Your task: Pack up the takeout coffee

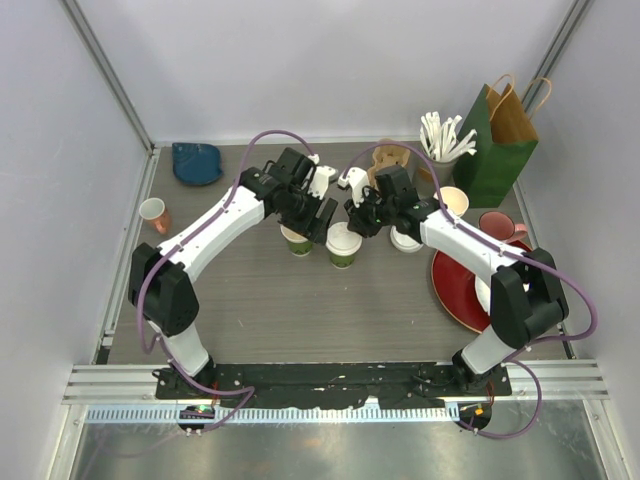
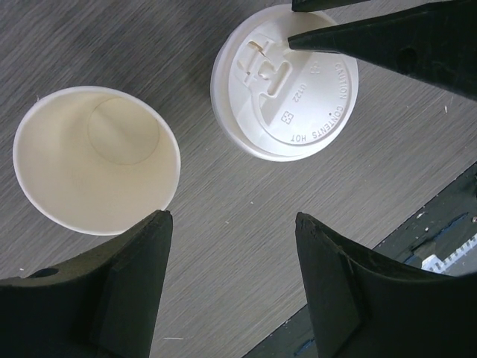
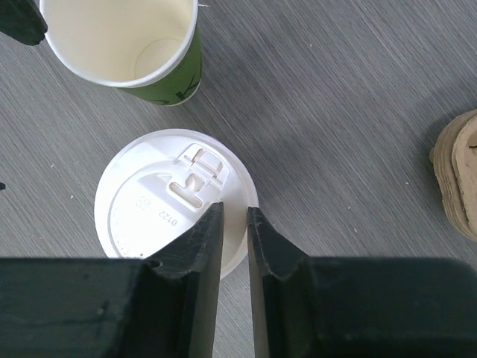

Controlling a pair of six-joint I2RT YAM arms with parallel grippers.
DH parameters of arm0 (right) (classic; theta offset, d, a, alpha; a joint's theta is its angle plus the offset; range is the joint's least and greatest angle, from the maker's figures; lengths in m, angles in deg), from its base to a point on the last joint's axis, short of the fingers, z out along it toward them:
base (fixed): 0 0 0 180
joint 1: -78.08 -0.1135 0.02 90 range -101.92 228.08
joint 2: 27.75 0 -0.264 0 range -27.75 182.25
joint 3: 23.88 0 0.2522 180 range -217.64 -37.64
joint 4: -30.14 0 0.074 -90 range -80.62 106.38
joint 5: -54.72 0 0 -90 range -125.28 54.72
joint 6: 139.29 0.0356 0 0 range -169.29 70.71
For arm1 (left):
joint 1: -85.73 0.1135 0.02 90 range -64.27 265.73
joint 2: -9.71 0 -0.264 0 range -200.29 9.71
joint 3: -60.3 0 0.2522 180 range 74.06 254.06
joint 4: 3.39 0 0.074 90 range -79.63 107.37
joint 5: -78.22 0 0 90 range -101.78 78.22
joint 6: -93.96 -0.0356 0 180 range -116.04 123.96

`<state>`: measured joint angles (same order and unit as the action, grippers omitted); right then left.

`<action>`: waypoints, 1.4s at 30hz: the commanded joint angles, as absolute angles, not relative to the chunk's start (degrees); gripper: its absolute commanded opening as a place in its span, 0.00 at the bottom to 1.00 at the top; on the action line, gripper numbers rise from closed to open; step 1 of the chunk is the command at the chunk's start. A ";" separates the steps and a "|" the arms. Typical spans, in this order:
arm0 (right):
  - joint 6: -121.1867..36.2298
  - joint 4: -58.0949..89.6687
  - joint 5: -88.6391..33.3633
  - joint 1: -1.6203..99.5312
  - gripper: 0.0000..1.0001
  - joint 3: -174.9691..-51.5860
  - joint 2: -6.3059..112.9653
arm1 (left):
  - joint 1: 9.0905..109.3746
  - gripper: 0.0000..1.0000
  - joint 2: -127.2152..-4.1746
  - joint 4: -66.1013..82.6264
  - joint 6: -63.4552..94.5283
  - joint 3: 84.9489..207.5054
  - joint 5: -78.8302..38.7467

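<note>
At center, L claw [image 2: 231, 220] released above lidless cup [image 2: 97, 160]; R claw [image 3: 235, 212] near-closed on lid [image 3: 160, 201], grip unclear.

In the top view we find the open cup [image 1: 296, 241] just left of centre and the lidded cup [image 1: 343, 246] just right of it, the two apart. The lid [image 3: 168, 205] sits on its cup. Further right lies the plate [image 1: 450, 288], with the mug [image 1: 500, 228] at its upper edge. The paper bag [image 1: 495, 140] stands in the upper right, the straws [image 1: 445, 135] just left of it. A small cup [image 1: 154, 213] stands at far left.
</note>
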<state>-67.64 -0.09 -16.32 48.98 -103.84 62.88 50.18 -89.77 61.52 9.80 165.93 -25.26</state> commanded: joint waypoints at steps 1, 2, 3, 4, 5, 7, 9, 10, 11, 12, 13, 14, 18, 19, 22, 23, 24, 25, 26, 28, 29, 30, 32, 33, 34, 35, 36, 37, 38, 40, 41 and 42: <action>-67.93 -1.54 -16.29 48.73 0.27 -104.88 61.37 | 50.05 0.71 -89.08 59.67 10.29 168.28 -25.40; -68.01 -1.81 -16.38 48.73 0.30 -105.31 61.63 | 50.05 0.71 -88.90 59.76 10.28 168.19 -25.40; -68.01 -1.99 -16.21 48.73 0.31 -105.67 61.72 | 50.05 0.71 -88.90 59.76 10.20 168.01 -25.32; -67.93 -2.25 -16.21 48.73 0.34 -105.93 61.81 | 50.05 0.71 -88.82 59.76 10.11 167.93 -25.32; -67.93 -2.69 -16.21 48.64 0.36 -106.54 61.81 | 50.05 0.71 -88.81 59.67 10.20 167.93 -25.23; -67.93 -2.86 -16.38 48.64 0.40 -106.99 61.90 | 50.05 0.71 -88.64 59.76 10.20 167.93 -25.14; -68.19 -3.48 -16.73 48.64 0.43 -107.86 61.72 | 50.05 0.71 -88.64 59.67 10.37 167.93 -25.23; -68.19 -3.74 -16.82 48.64 0.45 -108.30 61.72 | 50.05 0.70 -88.64 59.67 10.37 168.01 -25.40; -68.19 -4.27 -16.82 48.64 0.47 -109.00 61.63 | 50.05 0.71 -88.46 59.59 10.72 168.01 -25.40; -68.19 -4.45 -17.00 48.64 0.48 -109.36 61.63 | 50.05 0.70 -88.38 59.67 10.81 168.01 -25.49; -68.10 -4.53 -17.17 48.64 0.50 -109.88 61.46 | 50.05 0.70 -88.29 59.50 10.99 168.01 -25.58; -67.93 -4.62 -17.26 48.64 0.52 -110.24 61.28 | 50.05 0.70 -88.29 59.32 11.42 168.01 -25.58; -67.05 -4.71 -19.01 48.73 0.58 -112.17 60.75 | 50.05 0.69 -88.02 58.79 12.91 168.28 -25.84; -65.39 -4.71 -19.54 48.64 0.58 -112.70 60.06 | 50.05 0.66 -88.11 58.36 13.44 168.28 -25.93; -60.31 -3.40 -18.50 48.73 0.37 -113.67 58.39 | 50.05 0.54 -88.11 57.31 15.73 168.37 -27.85; -58.80 -2.35 -17.80 48.55 0.27 -112.80 56.38 | 50.05 0.51 -88.11 56.86 16.26 168.19 -28.73; -56.87 -1.03 -16.74 48.29 0.19 -111.48 55.32 | 50.05 0.42 -88.46 56.51 16.78 167.93 -29.61; -55.29 1.85 -16.04 48.03 0.09 -108.17 54.26 | 49.96 0.38 -88.46 55.90 17.31 167.66 -31.28; -52.83 2.84 -14.73 47.59 0.06 -106.48 52.42 | 49.79 0.33 -88.64 55.46 17.58 167.05 -31.55; -51.50 4.16 -15.06 46.09 0.01 -102.79 51.09 | 49.26 0.19 -89.34 54.15 17.58 166.26 -31.47; -50.79 4.34 -16.02 45.57 0.01 -101.81 50.56 | 49.00 0.15 -89.69 53.70 17.58 165.73 -31.64; -50.44 4.86 -16.29 45.39 0.01 -100.93 49.60 | 48.82 0.08 -90.04 53.17 17.67 165.73 -31.64; -49.65 6.01 -16.65 45.47 0.01 -99.52 48.89 | 48.29 0.01 -90.57 53.00 17.58 167.21 -32.34; -49.47 5.92 -16.47 45.47 0.01 -99.61 48.72 | 48.12 0.00 -90.75 52.73 17.58 167.83 -32.43; -49.47 5.40 -15.95 45.47 0.01 -100.56 48.89 | 47.94 0.00 -90.57 52.47 17.58 168.45 -32.26; -49.47 5.13 -15.33 45.47 0.01 -101.10 49.06 | 47.59 0.00 -90.49 52.03 17.67 169.06 -32.35; -49.47 4.78 -14.02 45.39 0.01 -101.54 49.33 | 47.41 0.00 -90.48 51.07 17.75 169.07 -32.17; -49.47 4.35 -13.66 45.39 0.01 -101.97 49.33 | 47.32 0.00 -90.57 50.80 17.93 169.07 -31.82; -49.47 4.25 -13.57 45.39 0.01 -101.89 49.24 | 47.24 0.00 -91.27 50.80 18.19 168.81 -31.82; -48.15 4.34 -14.18 45.39 0.01 -100.67 48.72 | 47.15 0.00 -91.80 50.97 18.28 168.19 -31.64; -48.06 4.52 -14.10 45.47 0.01 -99.96 48.54 | 47.15 0.00 -92.32 50.80 18.46 167.23 -31.73; -47.71 4.87 -14.10 45.39 0.01 -99.09 48.54 | 47.15 0.00 -92.33 50.19 18.55 166.61 -31.56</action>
<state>-49.92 1.90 -15.16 45.35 -100.14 49.92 47.43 -91.32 53.37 17.43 166.44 -30.76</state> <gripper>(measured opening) 0.026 0.012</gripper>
